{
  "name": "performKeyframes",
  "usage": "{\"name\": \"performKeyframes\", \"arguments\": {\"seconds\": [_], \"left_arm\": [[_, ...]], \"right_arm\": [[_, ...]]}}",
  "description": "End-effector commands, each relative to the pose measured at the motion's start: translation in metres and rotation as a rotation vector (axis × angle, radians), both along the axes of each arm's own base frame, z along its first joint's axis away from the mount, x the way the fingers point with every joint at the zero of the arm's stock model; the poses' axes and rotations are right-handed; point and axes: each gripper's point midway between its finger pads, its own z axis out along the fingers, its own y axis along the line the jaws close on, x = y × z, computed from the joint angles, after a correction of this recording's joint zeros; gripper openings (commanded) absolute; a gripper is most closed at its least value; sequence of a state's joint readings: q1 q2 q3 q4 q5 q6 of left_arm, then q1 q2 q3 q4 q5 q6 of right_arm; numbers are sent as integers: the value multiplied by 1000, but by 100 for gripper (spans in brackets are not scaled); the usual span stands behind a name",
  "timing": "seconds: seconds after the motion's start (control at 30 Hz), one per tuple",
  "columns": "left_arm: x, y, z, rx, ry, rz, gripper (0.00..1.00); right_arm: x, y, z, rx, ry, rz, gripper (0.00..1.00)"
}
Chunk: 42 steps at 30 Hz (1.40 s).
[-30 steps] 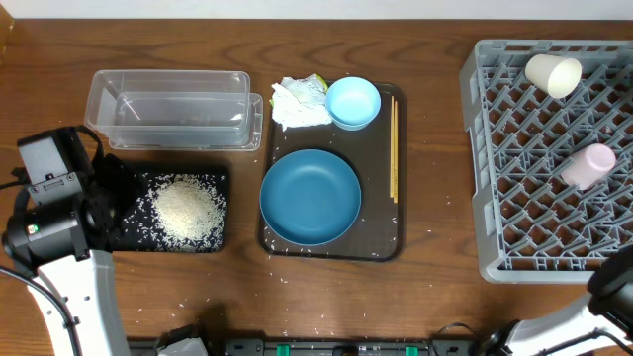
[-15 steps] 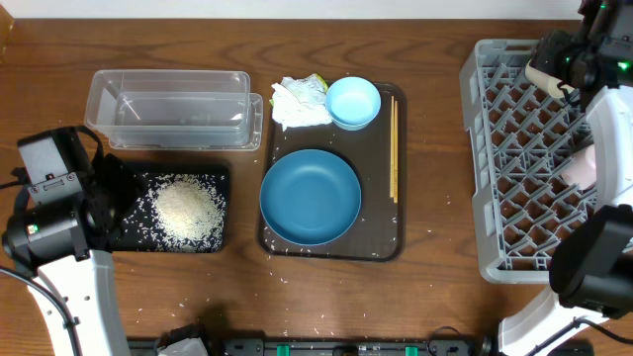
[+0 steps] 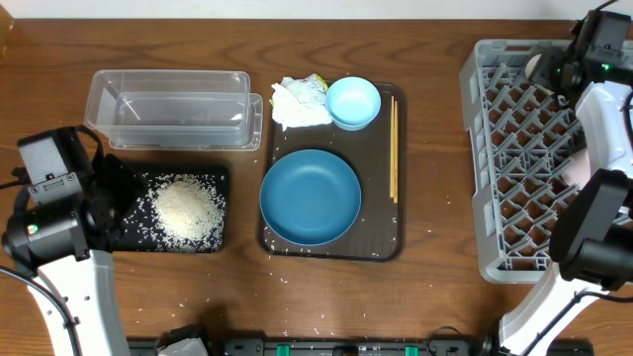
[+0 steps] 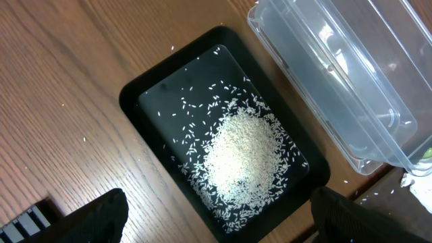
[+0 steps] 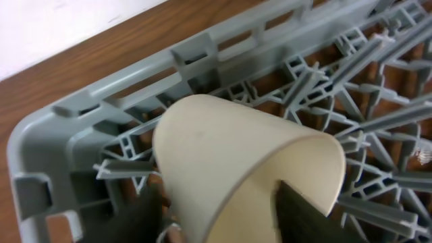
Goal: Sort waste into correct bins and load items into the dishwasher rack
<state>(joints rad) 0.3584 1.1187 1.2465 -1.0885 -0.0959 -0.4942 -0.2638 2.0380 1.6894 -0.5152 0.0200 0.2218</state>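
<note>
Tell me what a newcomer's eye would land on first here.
The big grey dishwasher rack fills the right side, a white cup lying on its side in its far corner. At centre, a large dark-blue bowl sits on a brown tray; front left, a white rice heap stands out on a black tray.

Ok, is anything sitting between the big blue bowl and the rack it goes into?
Only the chopsticks: they lie on the brown tray just right of the bowl, between it and the rack. Past the tray's edge there is only table. Lifted, the bowl would likely clear them.
</note>
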Motion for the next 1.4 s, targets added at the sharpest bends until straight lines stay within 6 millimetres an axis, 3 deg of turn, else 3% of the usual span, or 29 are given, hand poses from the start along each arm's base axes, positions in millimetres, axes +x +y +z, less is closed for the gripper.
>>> {"name": "performKeyframes", "arguments": {"seconds": [0.0, 0.2, 0.47, 0.73, 0.8, 1.0, 1.23, 1.37], "left_arm": [[0, 3, 2, 7, -2, 6, 89], [0, 3, 2, 7, -2, 6, 89], [0, 3, 2, 7, -2, 6, 89], [0, 3, 2, 7, -2, 6, 89], [0, 3, 2, 7, -2, 6, 89], [0, 3, 2, 7, -2, 7, 89], [0, 3, 2, 7, -2, 6, 89], [0, 3, 2, 7, -2, 7, 89]], "right_arm": [[1, -6, -4, 8, 2, -15, 29], [-3, -1, 14, 71, -34, -17, 1], [-24, -9, 82, 301, -210, 97, 1], [-58, -32, 104, 688, -376, 302, 1], [-59, -33, 101, 749, -412, 363, 1], [-44, -32, 67, 950, -456, 461, 1], [-33, -50, 12, 1091, -388, 321, 1], [-39, -62, 3, 1092, -371, 257, 1]]}}
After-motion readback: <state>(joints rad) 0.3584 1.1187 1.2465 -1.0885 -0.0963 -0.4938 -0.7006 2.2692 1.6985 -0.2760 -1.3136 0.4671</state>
